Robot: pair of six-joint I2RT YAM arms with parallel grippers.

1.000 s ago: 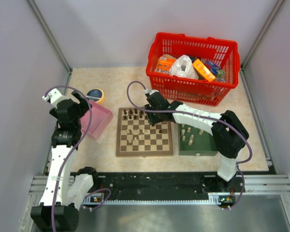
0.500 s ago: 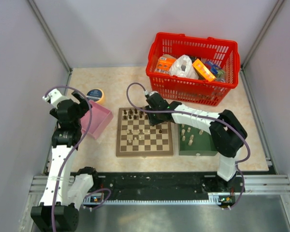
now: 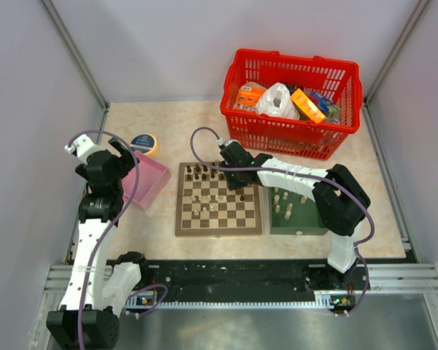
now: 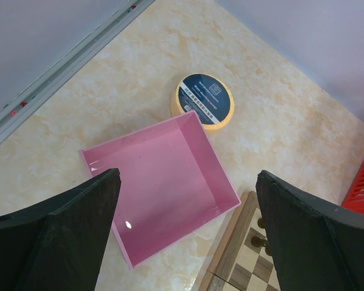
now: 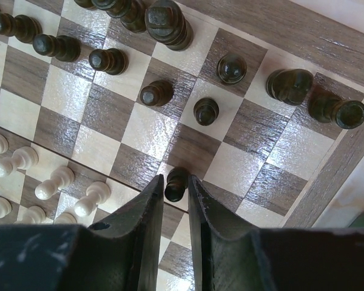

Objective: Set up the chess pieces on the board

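Though the right pincer (image 5: 175, 180) brackets a dark piece (image 5: 176, 187), contact is unclear.

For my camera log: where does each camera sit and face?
Top external: overhead from behind, looking down on board, left arm, right arm.
Left wrist: looks down at pink box, past open left gripper.
Right wrist: looks down at board; right gripper pinching dark piece.
Shared: top and right wrist both show the board.

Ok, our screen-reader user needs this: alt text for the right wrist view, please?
The right gripper pinches a dark pawn on the chessboard. More dark pieces stand beyond it, and pale pawns sit at the left.
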